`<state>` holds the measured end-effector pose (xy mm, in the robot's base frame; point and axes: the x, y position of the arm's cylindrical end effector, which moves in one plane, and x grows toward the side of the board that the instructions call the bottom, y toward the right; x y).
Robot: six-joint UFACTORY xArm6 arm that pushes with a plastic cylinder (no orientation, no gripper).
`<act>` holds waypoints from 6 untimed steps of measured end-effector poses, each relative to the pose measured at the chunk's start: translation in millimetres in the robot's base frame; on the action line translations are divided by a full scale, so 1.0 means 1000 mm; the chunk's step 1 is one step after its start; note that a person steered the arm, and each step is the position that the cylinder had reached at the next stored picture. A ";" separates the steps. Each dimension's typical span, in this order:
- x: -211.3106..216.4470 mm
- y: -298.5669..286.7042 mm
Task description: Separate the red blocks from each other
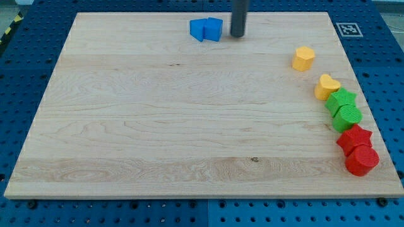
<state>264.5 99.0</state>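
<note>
the red star-shaped block (pixel 353 137) and the red round-ish block (pixel 362 160) touch at the lower right of the wooden board (pixel 158 126), look small, hard and easy to slide, so my tip (pixel 237 35), a bare rod with no hand, far off at the top by the blue blocks (pixel 206 29), should push one side.

I see a pale wooden surface (pixel 158 113) filling most of the frame, resting on a blue perforated base (pixel 25 82). Near the top centre lie two blue blocks (pixel 206 29), touching each other, with my tip (pixel 237 35) just to their right. Down the right edge runs a curved line of blocks: a yellow block (pixel 303 58) by itself, then a yellow heart-shaped block (pixel 327 86) touching a green block (pixel 341 100), a second green block (pixel 347 116) against it, then a red star-shaped block (pixel 354 138) and a red block (pixel 362 159), touching each other at lower right.
</note>
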 end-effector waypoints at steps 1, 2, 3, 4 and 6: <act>0.002 0.099; 0.031 0.206; 0.059 0.246; 0.086 0.246; 0.252 0.235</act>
